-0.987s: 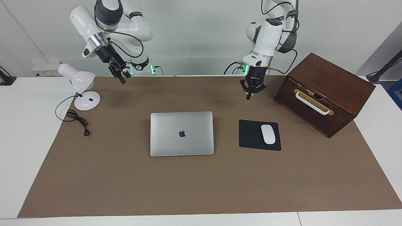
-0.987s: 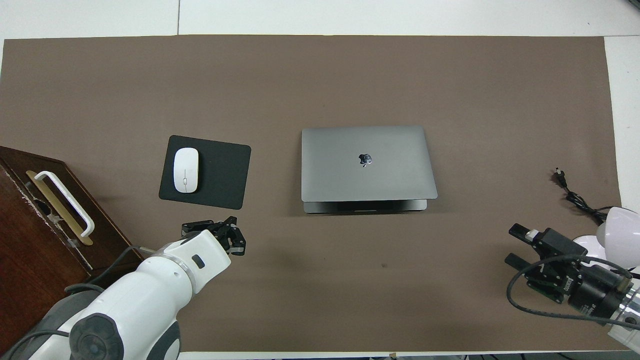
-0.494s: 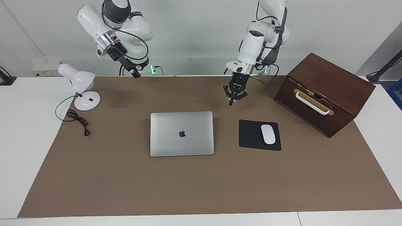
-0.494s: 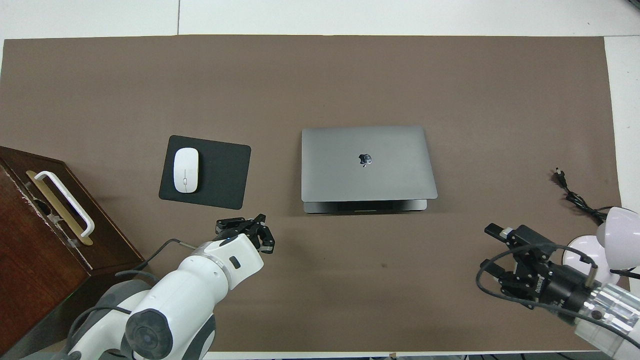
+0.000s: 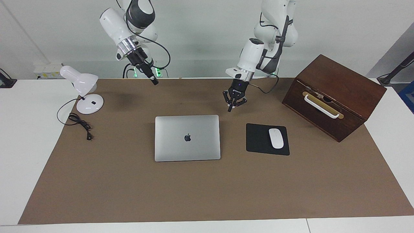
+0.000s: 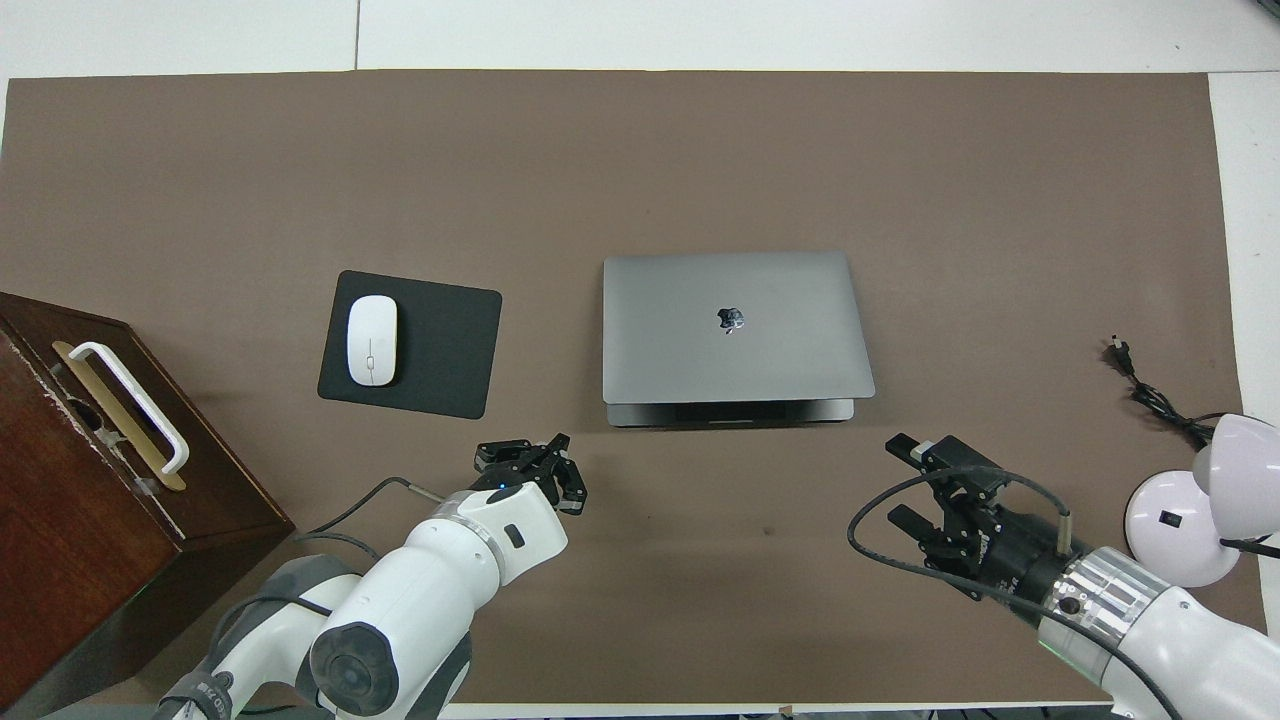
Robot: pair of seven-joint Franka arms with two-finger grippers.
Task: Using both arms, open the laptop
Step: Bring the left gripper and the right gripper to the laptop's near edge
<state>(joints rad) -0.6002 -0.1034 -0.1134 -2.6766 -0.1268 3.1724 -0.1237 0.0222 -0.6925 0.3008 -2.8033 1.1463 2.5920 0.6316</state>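
Laptop (image 5: 187,138) lies slightly open on the brown mat (image 5: 207,187) near the middle of the worktop (image 5: 22,145), lid up with the apple logo showing. In the overhead view the lid sits slightly skewed over the base, whose edge nearest to me shows as a thin strip.

My left gripper (image 5: 230,109) hangs in the air over the bare mat, just off the laptop's corner that is nearest to me on my left arm's side. Its fingertips are pressed together and it holds nothing. It does not touch the laptop; a strip of mat shows between them.

My right gripper (image 5: 154,81) is up in the air over the mat's edge nearest to me, toward my right arm's end, well apart from the laptop and much higher than my left one. It is open. I see nothing held in it.

Beside the laptop, toward my left arm's end, a white mouse (image 5: 276,138) rests on a black mouse pad (image 5: 258,139), and a dark wooden box (image 5: 336,94) with a white handle stands still closer to that end. Toward my right arm's end a white desk lamp (image 5: 82,90) stands with its black cord (image 5: 79,123) trailing across the mat.
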